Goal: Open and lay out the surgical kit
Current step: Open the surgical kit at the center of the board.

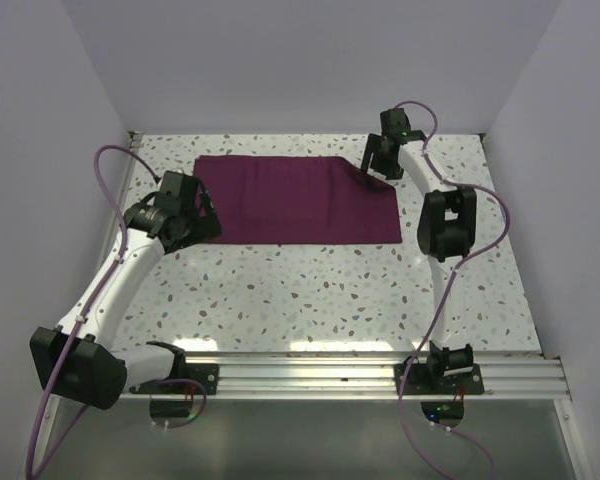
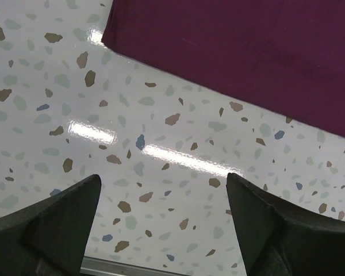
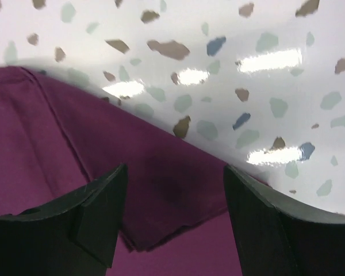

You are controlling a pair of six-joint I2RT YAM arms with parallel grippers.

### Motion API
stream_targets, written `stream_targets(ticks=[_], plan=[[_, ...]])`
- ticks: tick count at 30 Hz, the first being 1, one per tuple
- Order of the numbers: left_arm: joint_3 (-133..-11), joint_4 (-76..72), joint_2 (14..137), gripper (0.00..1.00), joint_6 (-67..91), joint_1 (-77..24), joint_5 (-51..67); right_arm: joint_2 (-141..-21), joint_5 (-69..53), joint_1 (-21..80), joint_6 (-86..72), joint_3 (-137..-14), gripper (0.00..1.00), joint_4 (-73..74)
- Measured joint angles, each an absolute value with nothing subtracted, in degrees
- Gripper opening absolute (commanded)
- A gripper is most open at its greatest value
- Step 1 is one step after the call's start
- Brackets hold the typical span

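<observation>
Surgical kit wrap: unfolding in hand

The maroon cloth wrap (image 1: pixel 295 200) is laid flat on the table (image 1: pixel 330 290), far side. Both pincers are held apart and empty: right gripper (image 3: pixel 175 178) over a folded corner, left gripper (image 2: pixel 164 192) beside the left edge. That flap should be pinched next.

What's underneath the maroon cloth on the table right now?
The maroon cloth lies flat on the speckled table, which shows all around it. No bulge shows from above. Whatever is beneath the cloth is covered, so I cannot tell.
</observation>
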State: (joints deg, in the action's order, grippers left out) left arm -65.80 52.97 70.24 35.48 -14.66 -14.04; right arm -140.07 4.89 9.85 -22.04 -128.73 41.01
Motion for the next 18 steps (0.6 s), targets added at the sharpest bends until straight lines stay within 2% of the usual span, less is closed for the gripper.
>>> stream_targets(ticks=[6, 18], plan=[[-65.80, 52.99, 70.24, 0.94, 36.45, -14.66, -13.80, -134.45, 3.75, 9.93, -22.04, -119.96, 0.70, 40.27], [-65.80, 52.99, 70.22, 0.93, 36.42, -14.81, -13.63, -128.51, 1.87, 10.39, -21.98, -119.39, 0.70, 38.11]])
